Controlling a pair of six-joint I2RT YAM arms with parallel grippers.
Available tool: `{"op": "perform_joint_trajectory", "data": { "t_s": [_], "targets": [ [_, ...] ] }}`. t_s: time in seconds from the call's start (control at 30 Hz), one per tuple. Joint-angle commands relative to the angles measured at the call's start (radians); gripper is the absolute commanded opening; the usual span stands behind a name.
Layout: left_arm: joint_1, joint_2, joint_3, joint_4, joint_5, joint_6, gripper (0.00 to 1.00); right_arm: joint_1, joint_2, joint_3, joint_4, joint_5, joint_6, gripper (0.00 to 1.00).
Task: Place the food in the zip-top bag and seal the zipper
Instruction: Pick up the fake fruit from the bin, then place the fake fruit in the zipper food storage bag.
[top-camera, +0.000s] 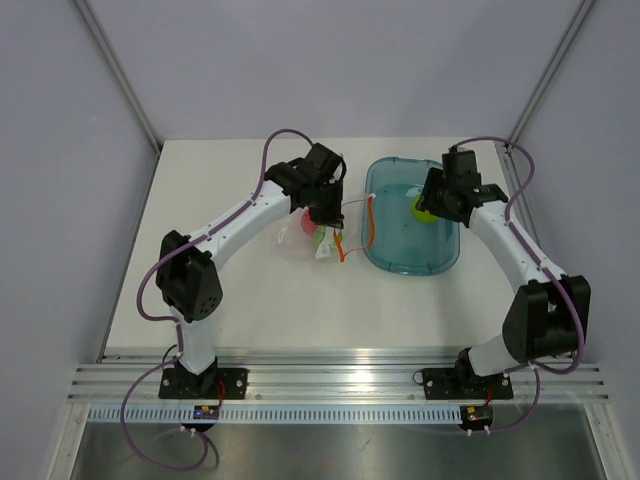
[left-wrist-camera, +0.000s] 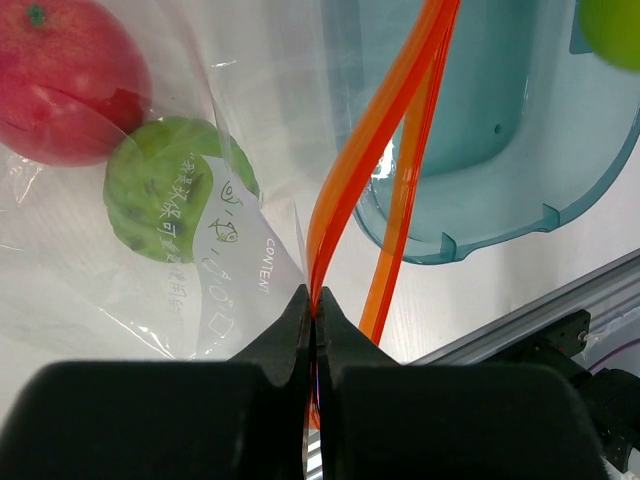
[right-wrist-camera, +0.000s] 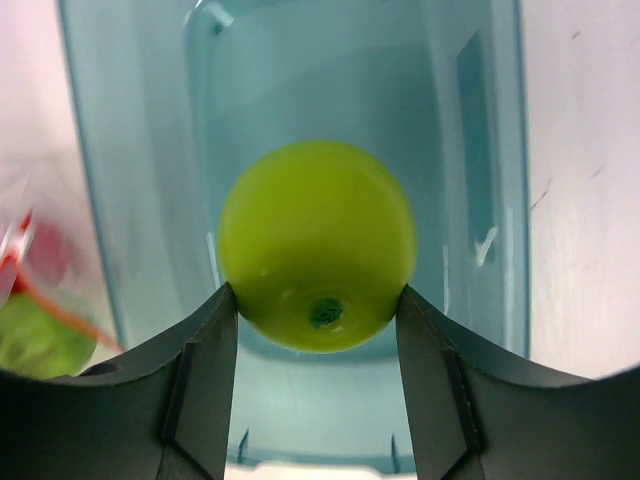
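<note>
The clear zip-top bag (top-camera: 305, 240) lies left of the teal tray, with a red fruit (left-wrist-camera: 65, 80) and a bumpy green piece of food inside it. My left gripper (left-wrist-camera: 316, 300) is shut on the orange-red zipper strip (left-wrist-camera: 370, 150) and holds the bag's mouth up; the strip arcs toward the tray (top-camera: 372, 215). My right gripper (right-wrist-camera: 318, 300) is shut on a lime-green apple (right-wrist-camera: 316, 240), held over the tray. That apple also shows in the top view (top-camera: 424, 208) and at the upper right corner of the left wrist view (left-wrist-camera: 612, 28).
The translucent teal oval tray (top-camera: 385, 255) sits at the table's centre right, its rim close to the bag's mouth (left-wrist-camera: 480, 240). The aluminium rail (top-camera: 340, 365) runs along the near edge. Grey walls enclose the table.
</note>
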Motion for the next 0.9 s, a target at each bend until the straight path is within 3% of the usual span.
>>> {"op": "perform_joint_trajectory", "data": {
  "t_s": [0.0, 0.2, 0.37, 0.57, 0.7, 0.73, 0.77, 0.8, 0.87],
  "targets": [
    [0.004, -0.034, 0.009, 0.053, 0.03, 0.005, 0.0, 0.051, -0.149, -0.088, 0.039, -0.07, 0.034, 0.45],
    [0.003, -0.055, -0.034, 0.109, 0.05, -0.007, 0.0, 0.137, -0.311, -0.091, -0.046, -0.053, 0.04, 0.46],
    [0.003, -0.049, -0.021, 0.097, 0.041, -0.004, 0.0, 0.241, -0.333, -0.059, -0.04, -0.116, 0.089, 0.47],
    [0.003, -0.066, -0.015, 0.094, 0.035, 0.013, 0.0, 0.404, -0.232, -0.065, 0.07, -0.1, 0.152, 0.47],
    [0.003, -0.083, -0.014, 0.071, 0.032, 0.022, 0.0, 0.436, -0.113, -0.018, 0.12, -0.09, 0.166, 0.49],
    [0.005, -0.091, -0.018, 0.071, 0.021, 0.022, 0.0, 0.436, -0.092, -0.007, 0.134, -0.087, 0.163, 0.52],
    [0.005, -0.112, -0.024, 0.074, 0.02, 0.023, 0.0, 0.438, -0.049, 0.025, 0.131, -0.087, 0.158, 0.59],
    [0.005, -0.123, -0.044, 0.08, 0.018, 0.027, 0.0, 0.436, -0.028, 0.047, 0.117, -0.078, 0.152, 0.75],
    [0.005, -0.146, -0.06, 0.091, 0.017, 0.042, 0.0, 0.436, 0.012, 0.1, 0.066, -0.06, 0.128, 0.85]
  ]
}}
